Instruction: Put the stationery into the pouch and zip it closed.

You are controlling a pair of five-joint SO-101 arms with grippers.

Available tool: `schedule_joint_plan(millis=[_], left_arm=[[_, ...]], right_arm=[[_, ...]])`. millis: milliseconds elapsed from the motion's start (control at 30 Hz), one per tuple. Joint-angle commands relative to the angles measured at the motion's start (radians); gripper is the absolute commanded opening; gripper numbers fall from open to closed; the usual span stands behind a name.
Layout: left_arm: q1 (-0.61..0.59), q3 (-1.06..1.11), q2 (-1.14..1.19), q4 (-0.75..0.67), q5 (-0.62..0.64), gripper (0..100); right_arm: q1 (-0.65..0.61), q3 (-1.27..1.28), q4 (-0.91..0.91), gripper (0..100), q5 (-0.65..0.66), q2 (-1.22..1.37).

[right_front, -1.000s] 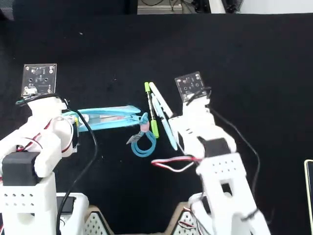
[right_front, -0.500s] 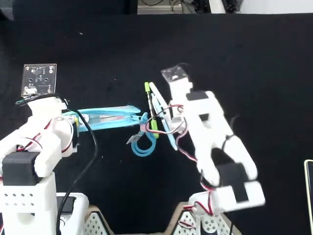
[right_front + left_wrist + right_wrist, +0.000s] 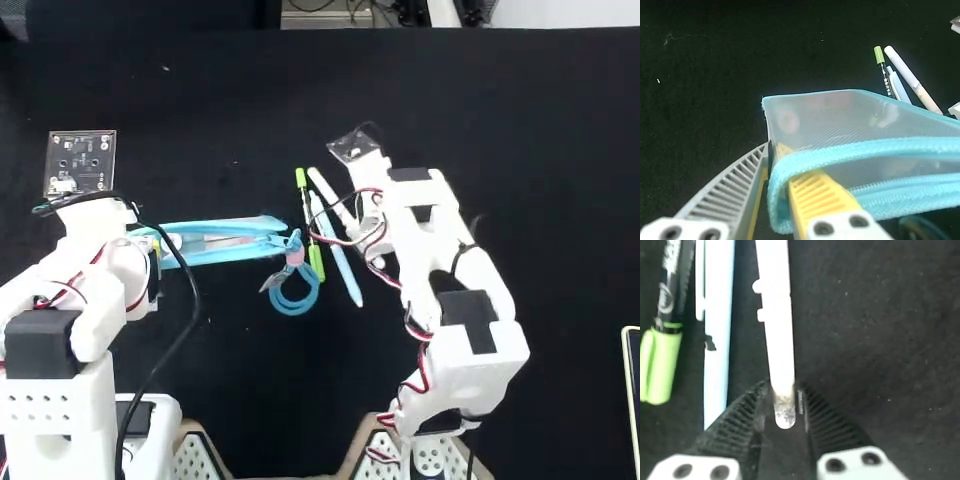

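Jaws of right gripper [image 3: 782, 405]: pinched on one end of white pen [image 3: 774, 315], whose long axis runs straight out from them, crosswise to pouch [image 3: 215, 240], just beyond its free end. Pouch's other end: clamped in left gripper [image 3: 790, 185].

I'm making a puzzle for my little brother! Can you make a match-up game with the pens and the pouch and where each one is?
Things:
1. white pen
2. light blue pen
3. pouch

Places:
a. clamped in the left gripper
b. lying loose on the table
c. one end held in the right gripper

Pairs: 1-c, 2-b, 3-a.
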Motion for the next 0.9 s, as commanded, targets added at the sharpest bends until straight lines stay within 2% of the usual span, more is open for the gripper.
schedule_joint_plan(millis=[0, 233, 367, 533, 700, 867], left_arm=[[-0.007, 0.004, 0.003, -0.006, 0.005, 3], [-0.001, 0.004, 0.003, -0.006, 0.005, 3], [0.001, 0.004, 0.003, -0.008, 0.005, 3], [0.001, 0.004, 0.003, -0.008, 0.005, 3], [0.001, 0.004, 0.003, -0.008, 0.005, 3], [0.001, 0.004, 0.003, -0.006, 0.005, 3]], right_arm=[[0.069, -0.025, 0.035, 1.1, 0.018, -0.015], [0.269, -0.016, 0.212, 1.1, 0.051, -0.168], [0.308, 0.068, 0.224, 4.1, 0.109, -0.225], [0.287, 0.133, 0.222, 22.9, 0.135, -0.240], [0.235, -0.025, 0.285, 20.5, 0.068, -0.229], [0.100, -0.251, 0.321, 19.9, -0.040, -0.148]])
